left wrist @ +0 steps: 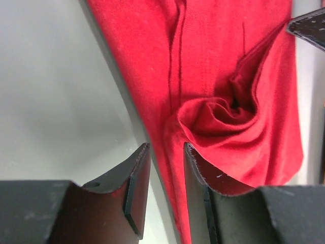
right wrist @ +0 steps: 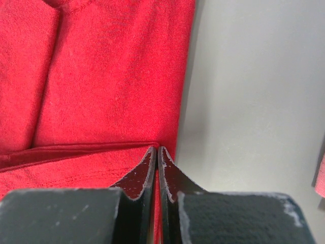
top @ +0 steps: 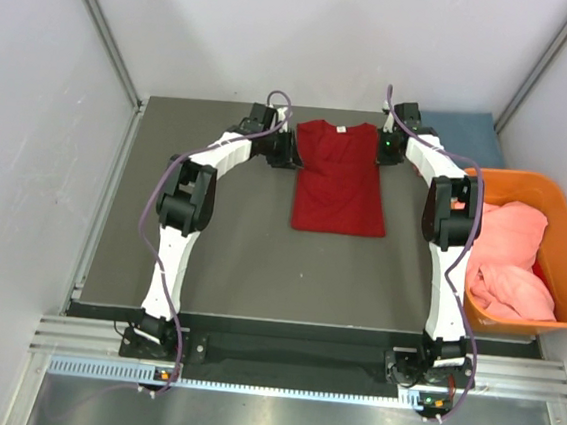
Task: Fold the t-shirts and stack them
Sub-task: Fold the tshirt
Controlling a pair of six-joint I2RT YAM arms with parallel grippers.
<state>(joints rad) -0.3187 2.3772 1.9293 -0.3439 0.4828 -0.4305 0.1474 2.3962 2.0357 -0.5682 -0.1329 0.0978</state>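
Dark grey worktop (top: 229, 258) between white walls, with two arms reaching from the near edge to the far centre.

Left hand (top: 285, 152) (left wrist: 165, 148): fingers spread with a clear gap, low over the worktop at the left edge of the red t-shirt (top: 342, 183) (left wrist: 213, 76). In the left wrist view its inner finger (left wrist: 195, 173) lies against the cloth edge, and nothing is pinched between the two fingers. Just beyond them the cloth is bunched into a crumpled swirl of folds.

Right hand (top: 384, 148) (right wrist: 156, 149): fingers pressed together, tips at the right edge of the same shirt, where a folded hem runs across. Whether any cloth is caught between them cannot be told.

The red t-shirt (right wrist: 111, 76) lies flat on the far middle of the worktop between the two hands. Its collar points to the far side, a small white label (top: 340, 128) shows at the neck, and its lower part forms a neat rectangle toward the near side.

Something flat and blue lies at the far right corner of the worktop, beyond the right hand.

An orange tub (top: 528, 179) stands at the right edge, beside the right arm. A salmon-pink t-shirt (top: 510, 256) is heaped loosely inside it.
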